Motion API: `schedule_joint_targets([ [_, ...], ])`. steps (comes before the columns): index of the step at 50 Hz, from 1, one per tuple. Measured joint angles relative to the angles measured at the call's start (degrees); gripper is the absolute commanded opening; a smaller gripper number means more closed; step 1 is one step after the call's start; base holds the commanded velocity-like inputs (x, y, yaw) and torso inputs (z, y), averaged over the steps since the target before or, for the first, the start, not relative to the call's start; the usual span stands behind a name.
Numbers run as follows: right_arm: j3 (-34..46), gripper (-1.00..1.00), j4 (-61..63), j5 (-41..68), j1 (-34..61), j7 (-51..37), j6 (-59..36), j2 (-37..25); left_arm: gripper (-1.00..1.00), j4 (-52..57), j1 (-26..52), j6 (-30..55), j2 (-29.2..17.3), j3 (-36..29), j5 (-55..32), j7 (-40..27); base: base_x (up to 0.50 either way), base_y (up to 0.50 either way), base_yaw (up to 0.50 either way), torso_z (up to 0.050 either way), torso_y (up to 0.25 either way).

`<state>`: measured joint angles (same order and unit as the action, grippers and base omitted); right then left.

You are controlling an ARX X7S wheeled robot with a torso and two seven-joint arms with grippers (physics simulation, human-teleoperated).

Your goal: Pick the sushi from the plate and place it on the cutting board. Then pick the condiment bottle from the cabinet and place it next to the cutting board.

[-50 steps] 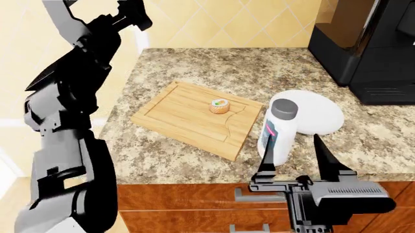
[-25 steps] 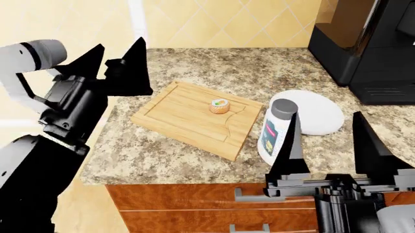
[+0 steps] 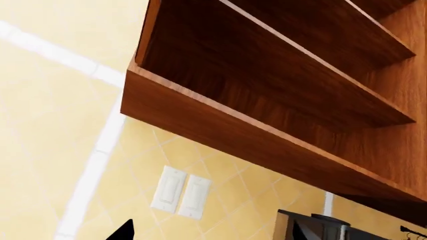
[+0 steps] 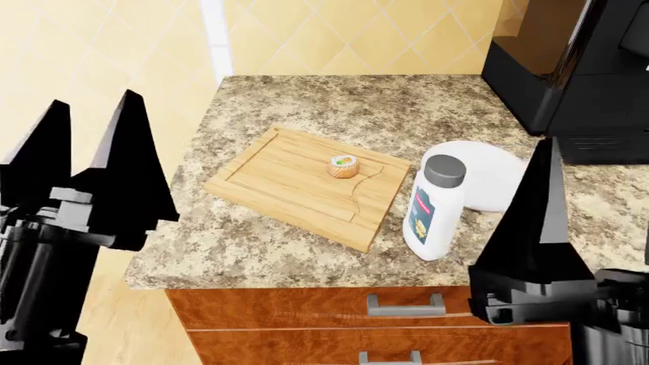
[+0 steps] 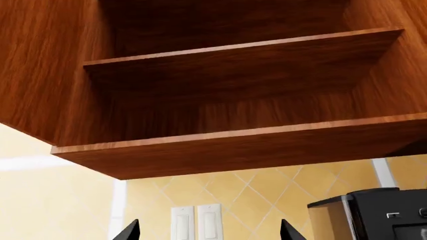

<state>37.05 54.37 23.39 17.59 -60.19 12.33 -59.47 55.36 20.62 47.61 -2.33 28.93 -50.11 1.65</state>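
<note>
The sushi sits on the cutting board in the middle of the counter. Upright just off the board's right end stands the condiment bottle, touching neither gripper. Behind it lies the plate, partly covered. My left gripper is raised at the left, off the counter's edge, fingers pointing up. My right gripper is raised at the right, with one finger in front of the plate. In the wrist views the left gripper and right gripper are open and hold nothing.
A black coffee machine stands at the counter's back right. Wooden drawers run under the front edge. Both wrist views look up at the wall cabinet, whose visible shelves hold nothing, with light switches below.
Both arms rose toward the camera with their fingers upward. The left arm swung down from the upper left. The bottle, sushi and board stayed put.
</note>
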Motion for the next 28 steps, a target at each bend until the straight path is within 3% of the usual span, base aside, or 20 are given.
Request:
schedule_joint_targets([
  [8,10.88,1.0,3.1,-2.51,8.46,-7.87,4.07,-7.7,1.0,2.49,-3.72,-7.41,-4.17,-0.55,-4.72,-5.09,0.0,0.0,0.0,0.0,0.0],
  [28,60.03,1.0,5.29,-11.06,51.66,-23.7,15.17,-20.77,1.0,4.28,-12.11,-31.92,-21.32,-9.54,-10.83,-18.7,0.0,0.0,0.0,0.0,0.0],
])
